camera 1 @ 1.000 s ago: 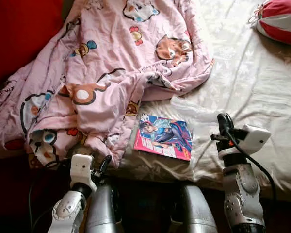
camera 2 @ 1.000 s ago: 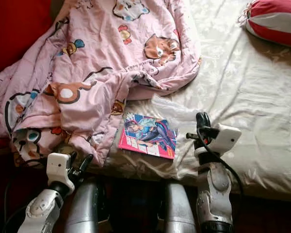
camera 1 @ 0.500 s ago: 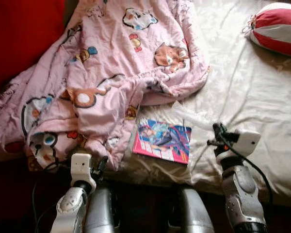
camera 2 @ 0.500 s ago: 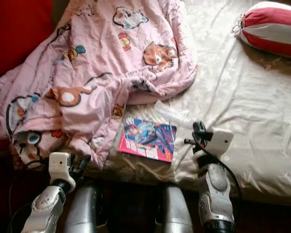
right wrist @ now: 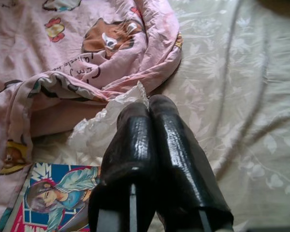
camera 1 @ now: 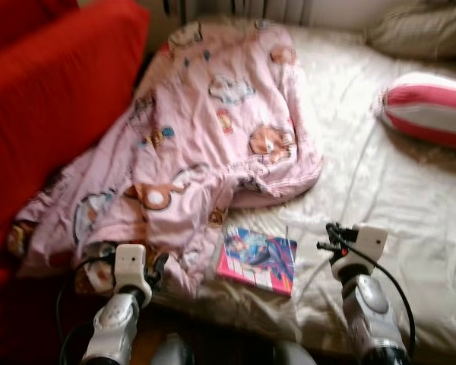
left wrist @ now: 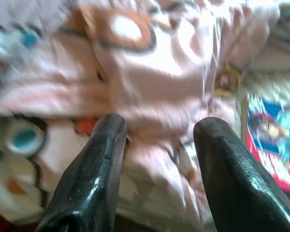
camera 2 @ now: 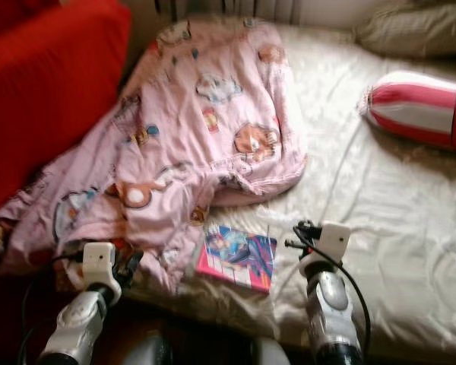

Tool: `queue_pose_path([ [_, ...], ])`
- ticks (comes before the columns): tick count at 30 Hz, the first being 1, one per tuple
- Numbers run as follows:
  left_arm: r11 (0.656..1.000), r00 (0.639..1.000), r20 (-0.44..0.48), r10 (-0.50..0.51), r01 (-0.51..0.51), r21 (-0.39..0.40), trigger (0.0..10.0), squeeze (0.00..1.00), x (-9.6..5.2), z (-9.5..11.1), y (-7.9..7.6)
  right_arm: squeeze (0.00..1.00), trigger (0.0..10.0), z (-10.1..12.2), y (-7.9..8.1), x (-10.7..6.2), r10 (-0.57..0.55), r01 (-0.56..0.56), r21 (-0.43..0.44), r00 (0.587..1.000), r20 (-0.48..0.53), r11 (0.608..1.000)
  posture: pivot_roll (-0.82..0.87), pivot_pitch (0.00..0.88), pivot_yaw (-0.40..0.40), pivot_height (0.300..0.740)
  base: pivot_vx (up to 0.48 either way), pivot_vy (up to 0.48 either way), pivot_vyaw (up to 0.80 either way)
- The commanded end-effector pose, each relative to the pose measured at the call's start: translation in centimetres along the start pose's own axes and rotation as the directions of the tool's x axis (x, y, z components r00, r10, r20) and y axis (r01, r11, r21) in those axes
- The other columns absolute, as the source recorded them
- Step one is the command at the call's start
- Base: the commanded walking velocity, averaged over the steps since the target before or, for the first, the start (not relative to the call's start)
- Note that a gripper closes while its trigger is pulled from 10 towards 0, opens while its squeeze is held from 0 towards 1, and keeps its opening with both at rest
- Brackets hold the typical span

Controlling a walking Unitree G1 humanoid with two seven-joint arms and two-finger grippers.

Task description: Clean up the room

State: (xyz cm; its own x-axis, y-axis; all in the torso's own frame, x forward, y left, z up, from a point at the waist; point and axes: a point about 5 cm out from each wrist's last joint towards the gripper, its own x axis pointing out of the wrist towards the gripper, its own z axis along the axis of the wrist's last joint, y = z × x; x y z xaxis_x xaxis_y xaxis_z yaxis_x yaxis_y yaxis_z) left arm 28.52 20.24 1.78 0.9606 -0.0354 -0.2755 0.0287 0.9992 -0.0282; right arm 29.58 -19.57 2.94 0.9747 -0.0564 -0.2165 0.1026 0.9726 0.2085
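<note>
A soft, rumpled pink blanket (camera 1: 205,144) printed with cartoon bears lies in loose folds across the near left part of the bed (camera 1: 395,190), its lower edge spilling over the bed's front side. The bed sheet is pale cream with a faint satin sheen and a woven leaf pattern, creased in long ridges. A flat, glossy comic book (camera 1: 260,259) with a pink and blue cover lies on the sheet just beside the blanket's hem, near the front edge. A plump red and white striped cushion (camera 1: 429,110) sits well apart at the far right, and a red fabric surface (camera 1: 53,99) rises to the left of the bed.

The left gripper (left wrist: 157,145) hovers by the blanket's hanging edge, its 2 textured black fingers spread apart with nothing between them. The right gripper (right wrist: 147,116) has its 2 shiny fingers pressed together on a plastic wrapper, above the sheet to the right of the book.

The right wrist view brings out the crinkled clear plastic wrapper (right wrist: 104,121) hanging from the fingertips, blurred in the head views
</note>
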Motion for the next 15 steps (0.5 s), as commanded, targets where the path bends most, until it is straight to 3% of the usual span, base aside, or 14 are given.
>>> queue_pose_path([
  [1,1.000,0.997,-0.073,0.011,-0.011,0.002,10.0,0.00,-0.3,-1.5,0.2,0.00,10.0,-1.6,-1.1,-0.4,-0.058,0.058,-0.007,0.995,-0.078,0.998,0.06,0.016,-0.041,0.740,0.000,0.000,0.00],
  [7,1.000,0.984,-0.177,0.028,-0.027,0.008,10.0,0.00,-0.6,-3.2,0.3,0.00,10.0,-4.1,-1.9,-1.3,-0.105,0.103,-0.021,0.971,-0.216,0.995,0.05,0.000,-0.036,0.740,0.000,0.000,0.00],
  [8,0.999,0.973,-0.226,0.041,-0.039,0.011,10.0,0.00,-0.9,-4.0,0.4,0.00,10.0,-5.1,-2.5,-1.8,-0.141,0.142,-0.014,0.952,-0.271,0.990,0.05,0.000,-0.035,0.740,0.000,0.000,0.00],
  [15,0.994,0.939,-0.330,0.100,-0.110,-0.012,10.0,0.00,-2.0,-6.0,0.9,0.00,10.0,-7.3,-3.1,-3.2,-0.177,0.185,-0.018,0.900,-0.399,0.983,0.05,0.000,-0.048,0.740,0.000,0.000,0.00],
])
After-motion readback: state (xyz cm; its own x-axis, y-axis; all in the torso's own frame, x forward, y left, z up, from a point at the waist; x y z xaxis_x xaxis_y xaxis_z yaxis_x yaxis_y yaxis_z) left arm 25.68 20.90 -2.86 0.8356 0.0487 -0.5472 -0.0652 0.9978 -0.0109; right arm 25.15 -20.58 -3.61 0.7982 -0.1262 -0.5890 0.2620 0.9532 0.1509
